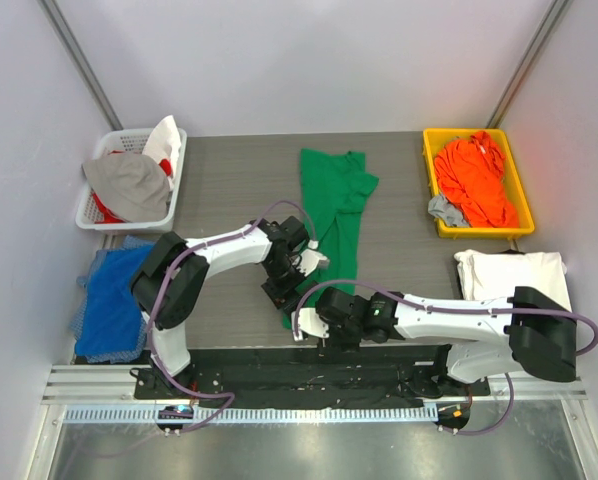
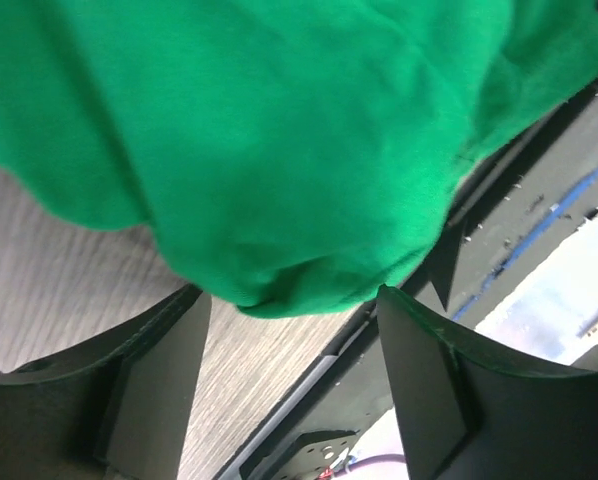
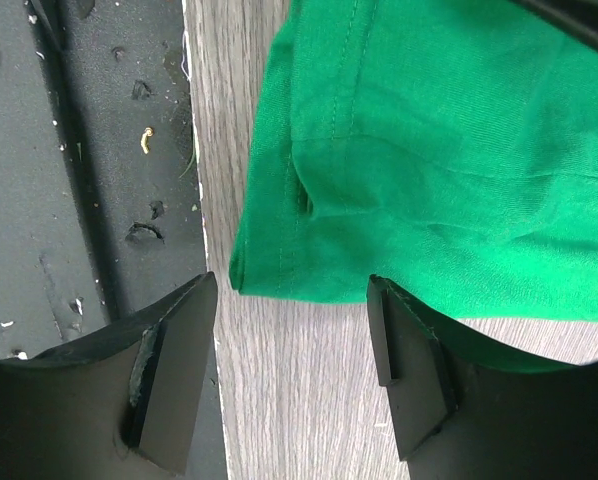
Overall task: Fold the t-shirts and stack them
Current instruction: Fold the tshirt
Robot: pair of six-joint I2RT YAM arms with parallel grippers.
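Note:
The green t-shirt (image 1: 331,205) lies as a long narrow strip down the middle of the table, its near end by the front edge. My left gripper (image 1: 282,288) is open at that near end's left side; in the left wrist view (image 2: 291,302) the green cloth (image 2: 279,130) bulges just between the fingertips. My right gripper (image 1: 316,322) is open, low over the near corner; the right wrist view (image 3: 291,292) shows the hemmed corner (image 3: 279,260) just ahead of the tips. A folded white t-shirt (image 1: 509,276) lies at the right. The orange t-shirt (image 1: 474,178) is crumpled in a bin.
A yellow bin (image 1: 434,150) at back right holds the orange shirt and a small grey cloth (image 1: 445,210). A white basket (image 1: 104,215) at back left holds grey and red-white clothes. A blue cloth (image 1: 114,298) lies at the left. The black front rail (image 3: 109,150) runs beside the table edge.

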